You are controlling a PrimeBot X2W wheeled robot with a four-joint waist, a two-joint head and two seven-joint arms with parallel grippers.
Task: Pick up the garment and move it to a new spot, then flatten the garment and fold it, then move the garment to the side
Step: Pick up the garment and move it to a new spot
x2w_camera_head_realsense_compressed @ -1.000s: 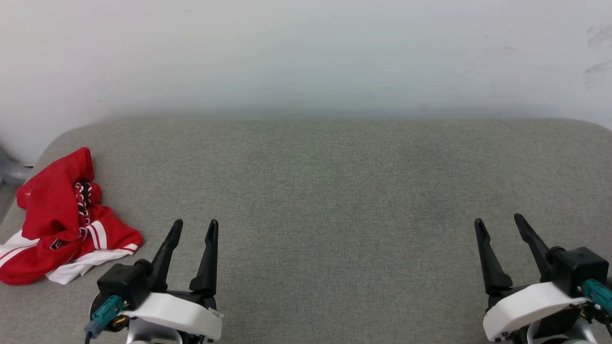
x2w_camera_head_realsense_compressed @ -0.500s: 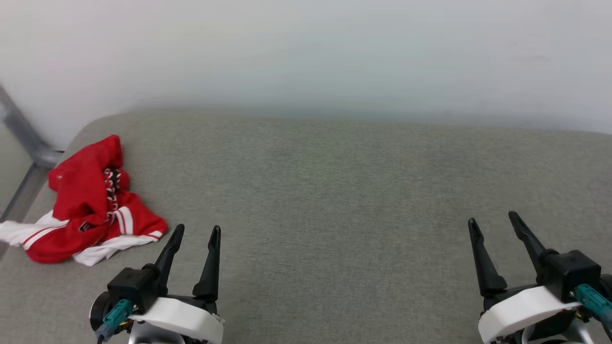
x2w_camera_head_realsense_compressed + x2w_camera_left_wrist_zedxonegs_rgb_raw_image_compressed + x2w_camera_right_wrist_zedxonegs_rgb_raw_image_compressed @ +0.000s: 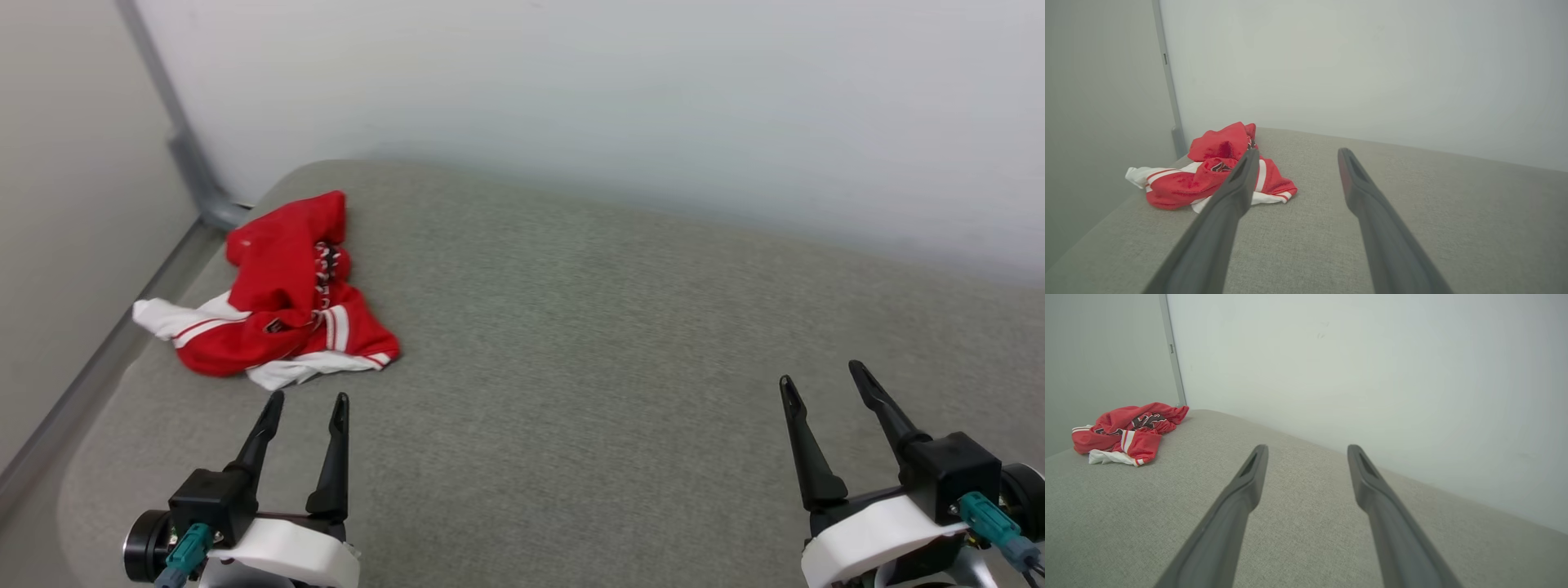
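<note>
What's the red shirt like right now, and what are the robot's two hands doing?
shirt: crumpled in a heap near the far left corner of the grey padded surface, not held.
left hand: open, empty, just short of the shirt, not touching it.
right hand: open, empty, far off to the right of the shirt.

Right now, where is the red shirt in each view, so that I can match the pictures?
Head view: shirt upper left, just beyond the left gripper.
Left wrist view: shirt left of centre, partly behind one finger.
Right wrist view: shirt at the far left.
Shared landmark: the grey post in the wall corner behind the shirt.
</note>
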